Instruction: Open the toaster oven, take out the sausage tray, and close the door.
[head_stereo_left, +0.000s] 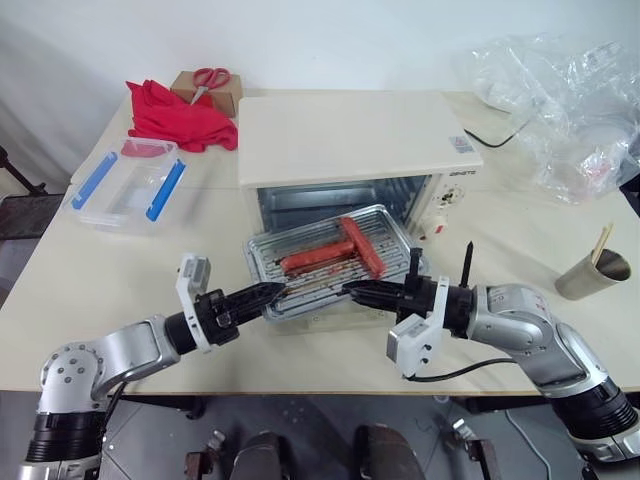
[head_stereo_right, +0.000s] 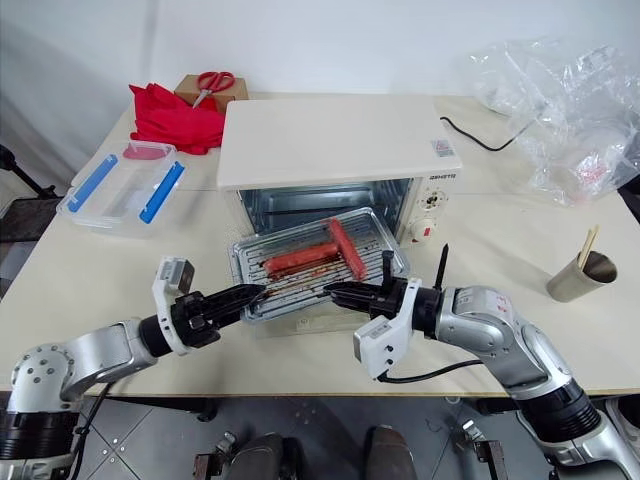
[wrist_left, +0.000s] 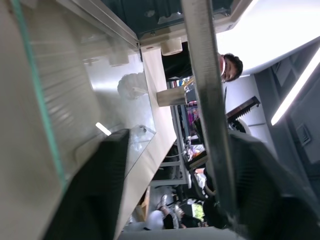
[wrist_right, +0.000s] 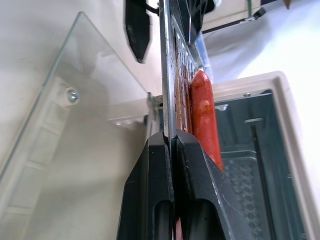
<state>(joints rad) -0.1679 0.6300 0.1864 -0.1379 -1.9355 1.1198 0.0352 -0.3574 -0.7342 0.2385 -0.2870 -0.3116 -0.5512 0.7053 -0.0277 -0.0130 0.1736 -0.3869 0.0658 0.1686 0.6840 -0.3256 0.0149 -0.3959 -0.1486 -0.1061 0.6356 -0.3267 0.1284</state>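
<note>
Left eye view: near the tabletop's front edge, right gripper (head_stereo_left: 352, 291) clamped the sausage tray (head_stereo_left: 330, 262), held out over the dropped door (wrist_right: 60, 130); left gripper (head_stereo_left: 277, 291) straddled its rim, grip unclear. Behind, toaster oven (head_stereo_left: 350, 135) open. Risk: one-sided hold tilts tray, sausages roll off.

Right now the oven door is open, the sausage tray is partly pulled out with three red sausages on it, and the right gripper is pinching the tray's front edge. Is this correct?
Not quite: the sausage tray carries two red sausages, not three, as the left eye view shows. The rest holds: the door of the toaster oven is open, and the right gripper is shut on the tray's front edge.
</note>
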